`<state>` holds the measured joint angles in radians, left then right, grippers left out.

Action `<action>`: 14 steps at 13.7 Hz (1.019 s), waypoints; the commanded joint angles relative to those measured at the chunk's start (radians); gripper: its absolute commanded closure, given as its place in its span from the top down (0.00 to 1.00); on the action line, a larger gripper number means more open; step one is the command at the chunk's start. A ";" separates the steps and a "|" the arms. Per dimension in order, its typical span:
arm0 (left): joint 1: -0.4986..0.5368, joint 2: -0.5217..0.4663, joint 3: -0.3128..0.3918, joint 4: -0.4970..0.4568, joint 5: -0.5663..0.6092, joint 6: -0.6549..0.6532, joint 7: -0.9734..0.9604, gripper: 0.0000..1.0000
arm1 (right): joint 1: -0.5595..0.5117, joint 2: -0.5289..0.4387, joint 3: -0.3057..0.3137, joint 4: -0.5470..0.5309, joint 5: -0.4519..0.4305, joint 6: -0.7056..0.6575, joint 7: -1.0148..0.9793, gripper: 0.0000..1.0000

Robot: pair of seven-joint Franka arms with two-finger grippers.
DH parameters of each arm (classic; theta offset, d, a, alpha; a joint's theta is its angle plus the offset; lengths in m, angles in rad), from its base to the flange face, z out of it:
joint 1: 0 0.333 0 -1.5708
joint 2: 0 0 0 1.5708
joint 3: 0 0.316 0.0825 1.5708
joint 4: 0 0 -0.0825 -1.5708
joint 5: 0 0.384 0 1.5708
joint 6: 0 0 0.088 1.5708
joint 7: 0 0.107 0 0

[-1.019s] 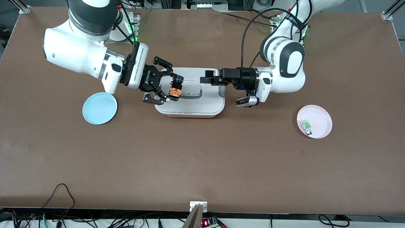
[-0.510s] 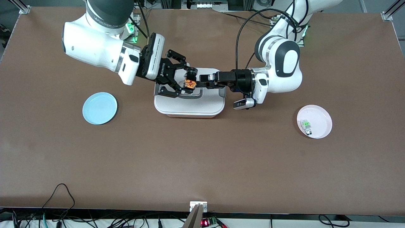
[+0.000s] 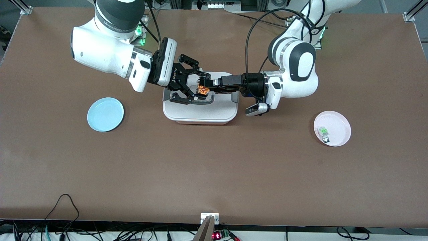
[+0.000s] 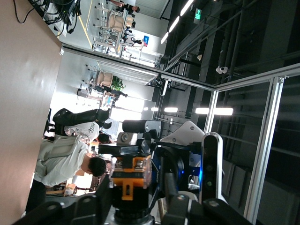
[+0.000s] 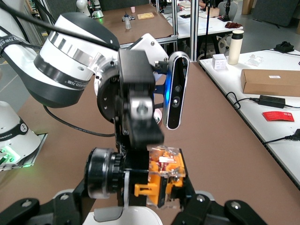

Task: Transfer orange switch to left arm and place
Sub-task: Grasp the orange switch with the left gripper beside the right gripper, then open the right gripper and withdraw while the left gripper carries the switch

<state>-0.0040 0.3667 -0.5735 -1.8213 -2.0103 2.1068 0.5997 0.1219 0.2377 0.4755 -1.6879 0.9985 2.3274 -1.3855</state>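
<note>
The orange switch (image 3: 202, 89) hangs in the air over the lid of the white box (image 3: 200, 113), held from one end. My right gripper (image 3: 200, 89), reaching in from the right arm's end, is shut on its orange body (image 5: 164, 180). My left gripper (image 3: 205, 83) comes from the other end and has its fingers closing on the switch's black part (image 4: 131, 176). In the right wrist view one left finger (image 5: 140, 117) reaches over that black part, and the box's rim (image 5: 126, 216) shows just below. The round cap is in view.
A blue plate (image 3: 105, 114) lies toward the right arm's end of the table. A pink plate (image 3: 341, 124) lies toward the left arm's end and holds a small grey-white component with a green top (image 3: 323, 131). Cables run along the table's front edge.
The right arm carried the switch over the box toward the left arm. The left gripper slid around the switch and its open fingers are closing on it.
</note>
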 commanded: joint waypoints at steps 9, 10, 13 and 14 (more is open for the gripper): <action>0.006 0.023 -0.005 0.030 -0.016 0.002 0.048 0.00 | 0.015 -0.009 0.000 0.005 0.015 -0.002 0.126 1.00; 0.006 0.023 -0.005 0.030 -0.016 0.002 0.046 0.00 | 0.013 -0.012 0.000 0.007 0.014 -0.002 0.126 1.00; 0.015 0.020 0.004 0.030 0.010 0.002 0.043 0.00 | 0.012 -0.031 -0.009 0.011 0.014 -0.003 0.126 1.00; 0.022 0.017 0.009 0.031 0.075 0.002 0.041 0.00 | 0.010 -0.037 -0.014 0.011 0.014 -0.003 0.126 1.00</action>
<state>0.0036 0.3776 -0.5697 -1.8087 -1.9972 2.1056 0.6267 0.1317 0.2278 0.4695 -1.6815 0.9994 2.3320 -1.2780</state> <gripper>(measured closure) 0.661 0.000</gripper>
